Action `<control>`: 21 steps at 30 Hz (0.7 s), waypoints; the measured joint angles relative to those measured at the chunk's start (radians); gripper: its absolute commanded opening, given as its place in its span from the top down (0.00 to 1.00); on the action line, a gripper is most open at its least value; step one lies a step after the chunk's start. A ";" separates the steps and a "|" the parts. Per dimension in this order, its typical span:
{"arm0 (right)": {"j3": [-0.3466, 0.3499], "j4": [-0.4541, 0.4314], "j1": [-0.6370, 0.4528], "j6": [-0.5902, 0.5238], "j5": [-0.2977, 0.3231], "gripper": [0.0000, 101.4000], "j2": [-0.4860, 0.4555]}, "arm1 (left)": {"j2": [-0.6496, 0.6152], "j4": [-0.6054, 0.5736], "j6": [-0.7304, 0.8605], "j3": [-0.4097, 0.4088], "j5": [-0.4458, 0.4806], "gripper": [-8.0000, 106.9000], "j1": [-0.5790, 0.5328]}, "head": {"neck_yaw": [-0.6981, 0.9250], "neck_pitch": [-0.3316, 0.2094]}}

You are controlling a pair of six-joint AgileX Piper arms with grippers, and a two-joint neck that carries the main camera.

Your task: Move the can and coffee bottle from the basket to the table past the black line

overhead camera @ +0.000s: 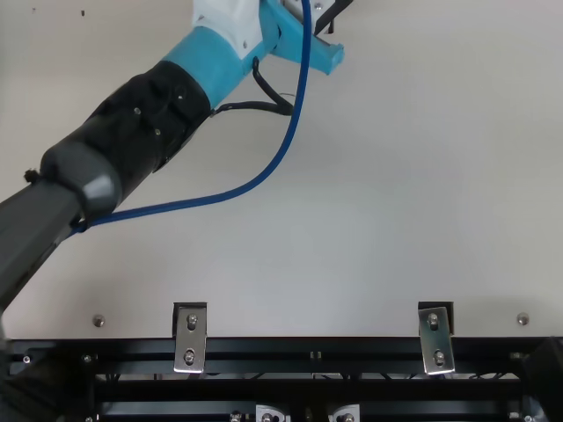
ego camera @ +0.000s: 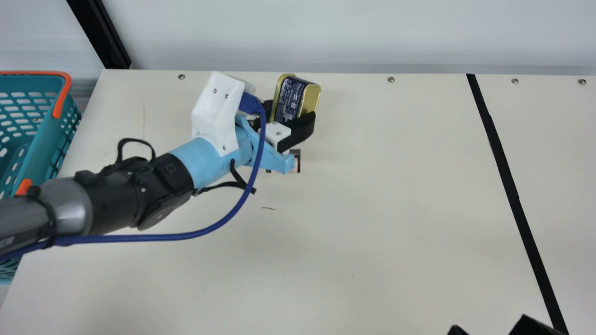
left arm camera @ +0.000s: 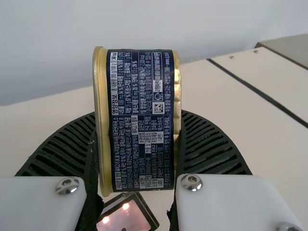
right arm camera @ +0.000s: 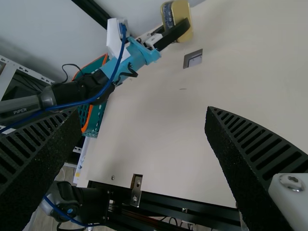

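Can [ego camera: 289,97] short of the black line [ego camera: 507,183]
Pinched in the left pincer [left arm camera: 137,139] above the table [ego camera: 372,209], it could twist under uneven pressure or land short if released early; right pincer [right arm camera: 141,113] spread.

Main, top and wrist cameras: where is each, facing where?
Main view: on the neck, facing down on the table; left arm and right tool show.
Top view: above the table, facing steeply down; left arm shows.
Left wrist view: on that arm, facing the can in the left tool.
Right wrist view: on that arm, past its open fingers toward the left arm.
Main and left wrist share the can and black line.
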 measured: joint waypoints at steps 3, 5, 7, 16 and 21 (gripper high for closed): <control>0.000 0.000 0.000 0.000 0.000 0.00 0.000 | -0.046 0.007 -0.002 0.012 0.010 0.84 0.002 | 0.000 0.000; 0.000 0.000 0.000 0.000 0.000 0.00 0.000 | -0.085 0.020 -0.008 0.019 0.021 0.84 0.004 | 0.000 0.000; 0.000 0.000 0.000 0.000 0.000 0.00 0.000 | -0.131 0.041 -0.018 0.025 0.043 0.84 0.008 | 0.000 0.000; 0.000 0.000 0.000 0.000 0.000 0.00 0.000 | -0.254 0.107 -0.051 0.029 0.133 0.84 0.011 | 0.000 0.000; 0.000 0.000 0.000 0.000 0.000 0.00 0.000 | -0.254 0.107 -0.051 0.029 0.133 0.84 0.011 | 0.000 0.000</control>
